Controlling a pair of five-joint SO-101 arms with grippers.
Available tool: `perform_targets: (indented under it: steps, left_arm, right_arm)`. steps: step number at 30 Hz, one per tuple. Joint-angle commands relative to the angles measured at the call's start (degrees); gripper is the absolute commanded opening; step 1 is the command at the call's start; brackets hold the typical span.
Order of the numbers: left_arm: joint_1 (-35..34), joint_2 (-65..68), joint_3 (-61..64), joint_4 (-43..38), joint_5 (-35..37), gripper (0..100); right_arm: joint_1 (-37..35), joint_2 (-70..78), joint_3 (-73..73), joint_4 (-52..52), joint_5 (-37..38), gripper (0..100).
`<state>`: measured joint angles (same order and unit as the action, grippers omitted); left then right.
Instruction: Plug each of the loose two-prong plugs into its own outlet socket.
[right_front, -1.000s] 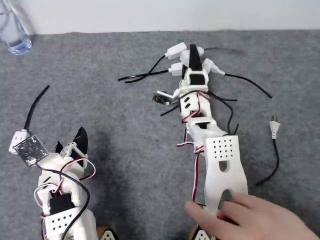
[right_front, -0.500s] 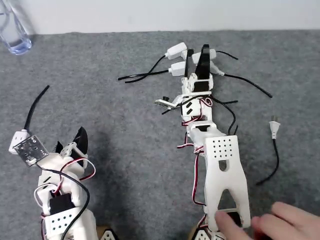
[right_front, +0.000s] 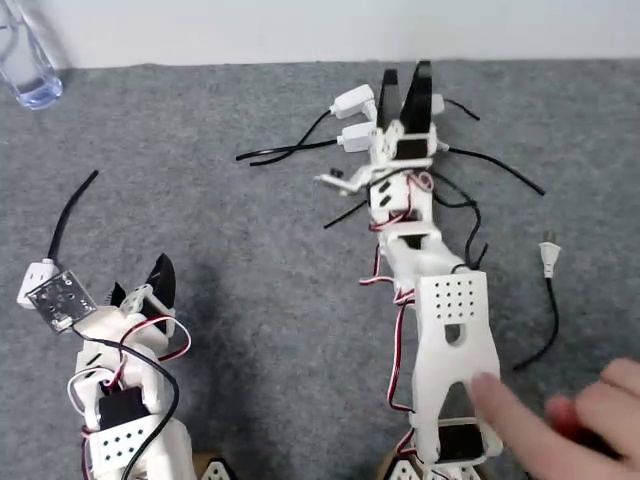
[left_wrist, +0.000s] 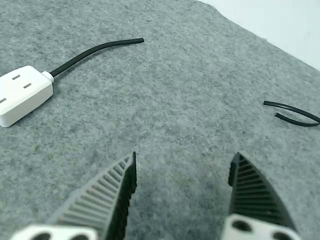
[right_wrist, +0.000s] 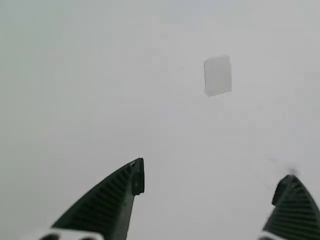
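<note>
My right gripper (right_front: 404, 88) stands open at the back of the grey felt, raised over a cluster of white outlet sockets (right_front: 353, 100) with black cords; in its wrist view the right gripper (right_wrist: 212, 185) faces a blank white wall with nothing between the fingers. Another socket (right_front: 354, 137) lies just left of that arm. A loose two-prong plug (right_front: 547, 255) on a black cord lies at the right. My left gripper (right_front: 140, 285) rests open at the front left, empty, near a white socket (left_wrist: 20, 92); its fingers (left_wrist: 115, 195) hang over bare felt.
A person's hand (right_front: 580, 420) rests at the base of the right arm (right_front: 450, 330). A clear bottle (right_front: 25, 60) stands at the back left corner. Two loose black cord ends (left_wrist: 292, 114) lie mid-table. A white wall borders the far edge.
The right gripper has swung back and to the right toward the wall, and its fingers now stand apart. The hand shifted a little to the right at the arm's base. The left arm is still.
</note>
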<state>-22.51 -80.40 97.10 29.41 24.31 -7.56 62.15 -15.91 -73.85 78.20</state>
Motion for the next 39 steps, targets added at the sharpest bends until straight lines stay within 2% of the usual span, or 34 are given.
perform_targets:
  steps: [1, 13, 20, 25, 30, 39]
  left_arm:
    - [0.4, -0.4, -0.3, 0.2, -0.8, 29]
    - [0.4, -0.4, -0.3, 0.2, -0.8, 29]
    - [0.4, -0.4, -0.3, 0.2, -0.8, 29]
    - [0.4, -0.4, -0.3, 0.2, -0.8, 29]
    - [0.4, -0.4, -0.3, 0.2, -0.8, 29]
    - [0.4, -0.3, -0.3, 0.2, -0.8, 29]
  right_arm:
    - [1.3, -8.8, -3.3, 4.7, -0.7, 37.6]
    - [0.0, -24.1, -3.3, 17.4, -0.8, 37.6]
    - [4.3, -30.6, -3.1, 25.2, -1.9, 37.5]
    - [7.4, -40.7, -3.3, 41.5, -7.6, 37.5]
    - [8.3, -54.5, -3.3, 67.5, -13.2, 37.5]
    - [9.7, -69.3, -3.3, 107.7, -35.8, 37.5]
